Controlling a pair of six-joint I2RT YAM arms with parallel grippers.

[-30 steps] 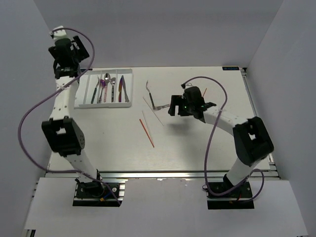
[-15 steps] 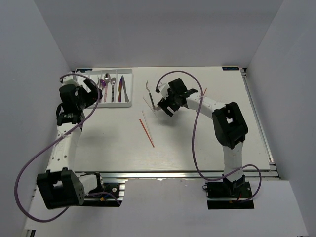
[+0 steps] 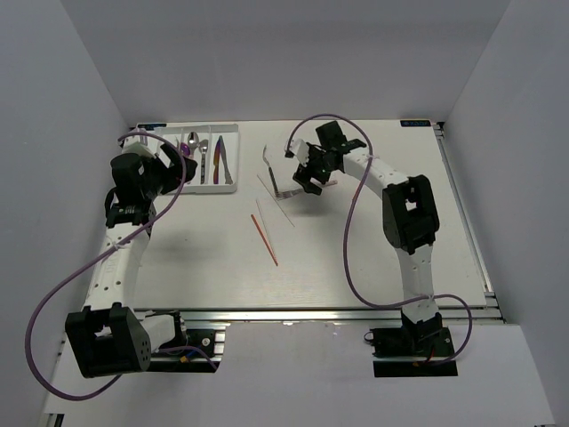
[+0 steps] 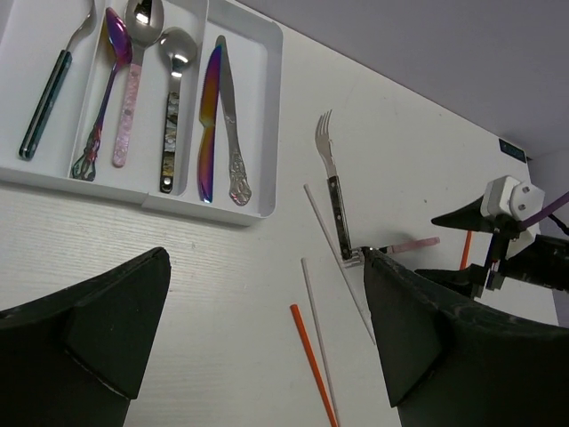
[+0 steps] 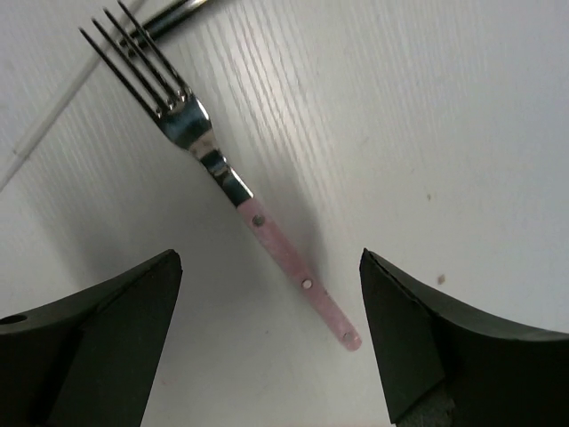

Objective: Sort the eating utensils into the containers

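The white tray (image 3: 201, 190) stands at the back left, and its slots hold a teal-handled fork (image 4: 46, 93), three spoons (image 4: 173, 107) and two knives (image 4: 210, 124). My left gripper (image 3: 172, 169) (image 4: 267, 260) hovers open and empty high over the tray. Loose on the table lie a dark-handled fork (image 3: 267, 163) (image 4: 332, 189), white chopsticks (image 3: 275, 201) (image 4: 315, 316) and a red chopstick (image 3: 265, 240) (image 4: 311, 363). A pink-handled fork (image 5: 267, 233) (image 4: 413, 243) lies flat on the table. My right gripper (image 3: 308, 178) (image 5: 268, 258) is open low over its handle, one finger on each side, not touching it.
Another red chopstick (image 4: 465, 249) lies on the table behind the right gripper. The dark fork's handle (image 5: 173, 12) and a white chopstick (image 5: 40, 120) cross just beyond the pink fork's tines. Enclosure walls stand close on the left, back and right.
My right gripper has moved left and back, and down over the pink-handled fork. My left arm has folded back from beyond the tray, bringing its gripper over the tray.
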